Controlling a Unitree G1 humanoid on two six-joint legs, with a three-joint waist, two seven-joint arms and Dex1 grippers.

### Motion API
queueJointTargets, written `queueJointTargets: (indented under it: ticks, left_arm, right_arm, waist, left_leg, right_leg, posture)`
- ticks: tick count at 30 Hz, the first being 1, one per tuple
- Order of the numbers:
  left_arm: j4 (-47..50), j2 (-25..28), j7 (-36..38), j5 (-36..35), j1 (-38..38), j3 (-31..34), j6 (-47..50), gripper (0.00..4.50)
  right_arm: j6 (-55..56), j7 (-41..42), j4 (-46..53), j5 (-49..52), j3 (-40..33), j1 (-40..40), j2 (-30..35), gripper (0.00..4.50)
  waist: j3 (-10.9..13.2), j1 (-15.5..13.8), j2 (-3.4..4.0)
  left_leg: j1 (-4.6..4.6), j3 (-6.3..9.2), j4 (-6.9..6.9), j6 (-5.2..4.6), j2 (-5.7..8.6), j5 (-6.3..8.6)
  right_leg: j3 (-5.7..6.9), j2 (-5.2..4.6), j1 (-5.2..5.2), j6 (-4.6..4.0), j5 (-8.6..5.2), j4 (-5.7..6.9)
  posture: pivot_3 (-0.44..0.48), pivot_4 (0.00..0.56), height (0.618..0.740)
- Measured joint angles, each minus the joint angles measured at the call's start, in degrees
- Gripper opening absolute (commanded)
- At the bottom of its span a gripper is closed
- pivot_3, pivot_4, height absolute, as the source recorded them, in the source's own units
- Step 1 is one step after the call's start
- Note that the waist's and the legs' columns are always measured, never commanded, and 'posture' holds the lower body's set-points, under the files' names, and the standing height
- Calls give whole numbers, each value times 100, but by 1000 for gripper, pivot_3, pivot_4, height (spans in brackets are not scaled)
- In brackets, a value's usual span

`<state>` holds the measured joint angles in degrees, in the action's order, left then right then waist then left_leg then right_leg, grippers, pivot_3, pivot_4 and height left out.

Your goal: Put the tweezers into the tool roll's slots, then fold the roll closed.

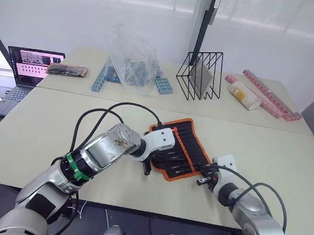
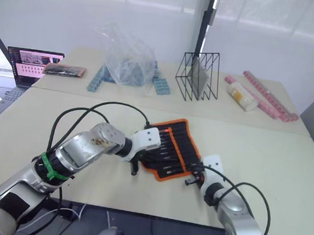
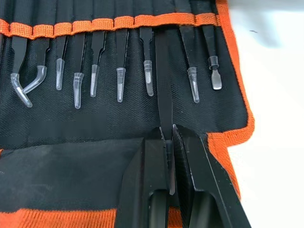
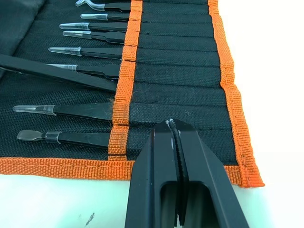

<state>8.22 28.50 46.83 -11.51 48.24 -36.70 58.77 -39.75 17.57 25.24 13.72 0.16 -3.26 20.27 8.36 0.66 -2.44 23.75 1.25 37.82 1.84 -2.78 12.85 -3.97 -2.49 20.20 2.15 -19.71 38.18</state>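
Black tweezers (image 3: 164, 90) pinched in left gripper (image 3: 170, 142), its far end at the orange slot band | tool roll (image 1: 183, 147) open, flat near tabletop's front edge, other tweezers seated in slots (image 4: 180, 73) | right gripper (image 4: 175, 130) pressed together, empty, over roll's edge

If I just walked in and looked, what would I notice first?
First, the black tool roll with bright orange trim, lying open on the near table between the robot's two arms, with tweezers tucked in its slots. Next, the left pincer pinching one black tweezer whose other end sits at a slot. The right pincer rests shut at the roll's near edge.
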Motion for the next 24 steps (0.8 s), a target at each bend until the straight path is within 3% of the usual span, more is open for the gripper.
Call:
queueJointTargets:
  ticks: [15,24]
  left_arm:
    - [-1728,-1442,-130,579,184,-33,-907,43]
    - [-2412,-1797,-102,782,235,48,-1619,43]
  right_arm:
    - [0,-62,28,-9,-5,-27,-49,0]
    - [0,-105,13,-32,-60,-51,-37,0]
  waist:
    - [-2,-4,3]
    - [-6,-87,9]
  left_leg:
    - [1,3,3,-1,4,-1]
    - [1,3,6,-16,16,-19]
  right_leg:
    - [0,0,-3,0,0,1]
    - [-1,-10,-11,9,6,1]
  posture:
    - [0,150,689]
    - [0,150,689]
